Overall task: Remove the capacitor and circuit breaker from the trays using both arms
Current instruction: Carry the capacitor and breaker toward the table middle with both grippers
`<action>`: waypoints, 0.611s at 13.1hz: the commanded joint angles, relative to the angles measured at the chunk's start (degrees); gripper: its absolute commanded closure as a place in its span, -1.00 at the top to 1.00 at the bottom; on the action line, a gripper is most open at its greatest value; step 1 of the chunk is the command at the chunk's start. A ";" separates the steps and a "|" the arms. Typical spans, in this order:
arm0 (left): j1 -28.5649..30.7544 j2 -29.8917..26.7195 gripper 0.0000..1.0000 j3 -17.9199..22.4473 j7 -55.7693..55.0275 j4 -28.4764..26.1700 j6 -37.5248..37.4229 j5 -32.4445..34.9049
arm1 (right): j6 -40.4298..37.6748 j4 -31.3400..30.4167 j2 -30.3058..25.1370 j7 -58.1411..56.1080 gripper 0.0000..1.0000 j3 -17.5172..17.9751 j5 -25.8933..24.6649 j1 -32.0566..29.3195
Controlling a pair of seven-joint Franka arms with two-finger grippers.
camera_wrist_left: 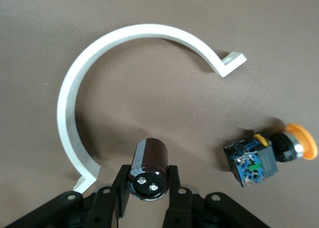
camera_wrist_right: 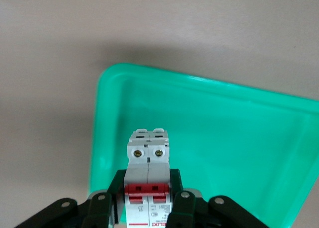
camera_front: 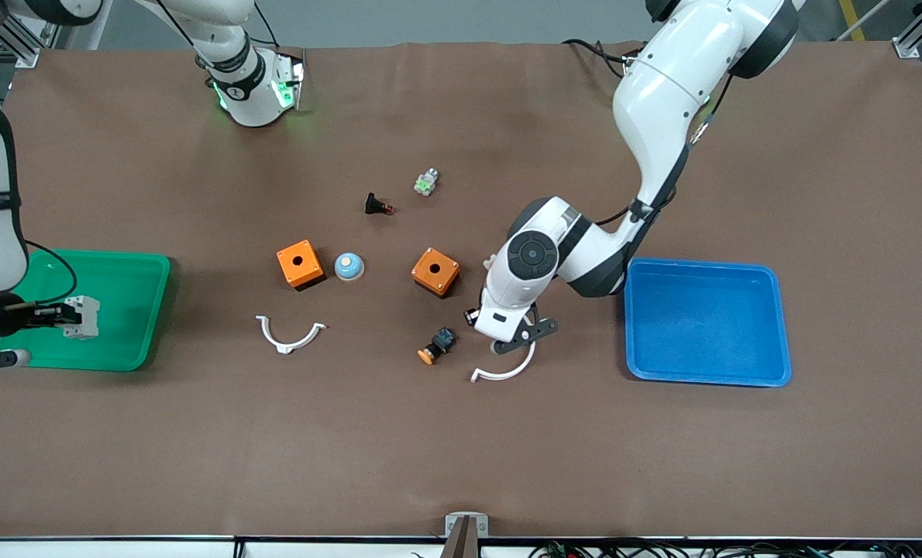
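Observation:
The capacitor point(camera_wrist_left: 148, 161), a small black cylinder, lies between the fingers of my left gripper point(camera_wrist_left: 148, 177), which is shut on it low over the table, inside the arc of a white curved clamp point(camera_wrist_left: 75, 88). In the front view my left gripper point(camera_front: 510, 339) hides the capacitor. My right gripper point(camera_wrist_right: 149, 184) is shut on the breaker point(camera_wrist_right: 148, 156), a white-grey block with red levers, and holds it over the green tray point(camera_wrist_right: 102, 113). In the front view the right gripper point(camera_front: 52, 314) holds the breaker point(camera_front: 83, 316) above the green tray point(camera_front: 151, 310).
A blue tray point(camera_front: 705, 322) lies toward the left arm's end. Two orange boxes point(camera_front: 300, 263) point(camera_front: 435, 271), a blue dome button point(camera_front: 349, 266), a black red-tipped button point(camera_front: 378, 205), a green-white part point(camera_front: 426, 182), another white clamp point(camera_front: 289, 335) and an orange-capped button point(camera_front: 438, 345) lie mid-table.

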 commanded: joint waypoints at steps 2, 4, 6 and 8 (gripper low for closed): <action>-0.32 1.12 0.33 1.07 -0.75 1.81 0.44 0.68 | -10.19 -2.06 -7.78 11.69 -0.50 -0.08 -0.90 7.13; -0.32 -0.10 1.00 1.68 -0.40 1.90 0.00 1.38 | -14.33 -2.15 -9.80 17.58 -0.50 -0.08 -0.90 11.79; 0.99 -4.04 1.00 1.69 -0.22 1.81 -3.06 1.73 | -17.85 -2.41 -10.69 24.88 -0.50 0.09 -0.81 16.19; 5.99 -9.75 1.00 1.43 0.91 1.55 -8.32 2.09 | -18.21 -5.12 -12.62 30.94 -0.50 0.18 -0.11 20.67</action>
